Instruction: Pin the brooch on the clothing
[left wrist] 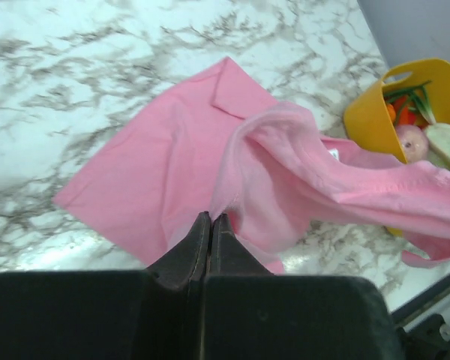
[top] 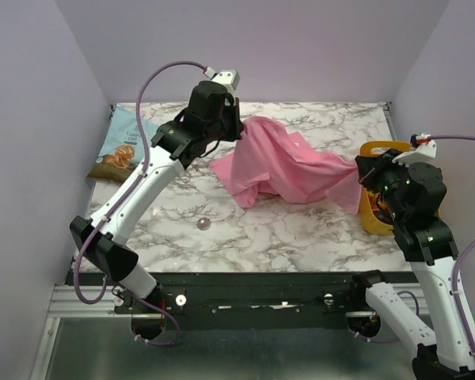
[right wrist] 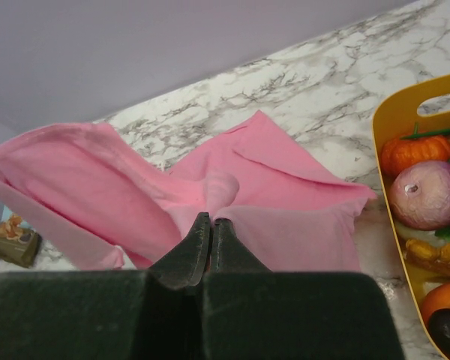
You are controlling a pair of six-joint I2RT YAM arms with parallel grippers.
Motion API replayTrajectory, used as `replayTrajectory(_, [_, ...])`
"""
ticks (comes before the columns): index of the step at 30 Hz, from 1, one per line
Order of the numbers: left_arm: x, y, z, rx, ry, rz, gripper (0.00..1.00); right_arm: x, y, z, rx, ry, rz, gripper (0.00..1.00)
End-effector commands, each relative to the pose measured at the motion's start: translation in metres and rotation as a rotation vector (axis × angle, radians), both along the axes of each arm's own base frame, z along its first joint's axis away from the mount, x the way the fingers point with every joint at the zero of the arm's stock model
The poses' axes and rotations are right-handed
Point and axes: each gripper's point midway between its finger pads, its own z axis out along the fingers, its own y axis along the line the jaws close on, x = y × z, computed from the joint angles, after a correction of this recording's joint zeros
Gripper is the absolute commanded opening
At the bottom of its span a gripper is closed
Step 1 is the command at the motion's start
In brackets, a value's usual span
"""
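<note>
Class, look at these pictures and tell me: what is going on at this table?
Two robot arms hold the pink T-shirt between them: the left claw is shut on one end, the right claw on the end by the yellow basket. Part of it lies on the table. The brooch sits alone nearer the arms, untouched.
</note>
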Motion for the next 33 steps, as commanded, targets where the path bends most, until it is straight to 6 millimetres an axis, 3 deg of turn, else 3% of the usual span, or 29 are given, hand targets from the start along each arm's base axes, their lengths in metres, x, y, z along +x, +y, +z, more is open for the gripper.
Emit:
replayTrajectory(1, [0.002,0.063,0.029,0.123,-0.108,0.154,0.00,-0.004,-0.004,0.040,0.001,-0.099,-0.015,0.01])
replayTrajectory(6, [-0.008,0.095,0.070,0.122,-0.226,0.241,0.00,-0.011,0.004,0.069,0.018,-0.173,0.040,0.01])
replayTrajectory(13, [-0.043,0.124,0.164,-0.020,-0.453,0.281,0.00,-0.036,0.026,0.135,0.026,-0.374,0.189,0.01])
replayTrajectory(17, [-0.076,0.128,0.222,-0.132,-0.569,0.210,0.00,-0.070,0.030,0.192,0.032,-0.516,0.250,0.01])
replayTrajectory(19, [-0.093,0.133,0.241,-0.176,-0.609,0.190,0.00,-0.087,0.032,0.210,0.031,-0.570,0.281,0.01])
replayTrajectory(25, [-0.141,0.152,0.281,-0.253,-0.731,0.142,0.00,-0.150,0.034,0.255,0.001,-0.745,0.359,0.01])
replayTrajectory(29, [-0.161,0.163,0.302,-0.279,-0.788,0.130,0.00,-0.178,0.030,0.275,-0.027,-0.829,0.364,0.01])
replayTrajectory(33, [-0.180,0.161,0.319,-0.329,-0.819,0.073,0.00,-0.204,0.025,0.292,-0.034,-0.895,0.356,0.01])
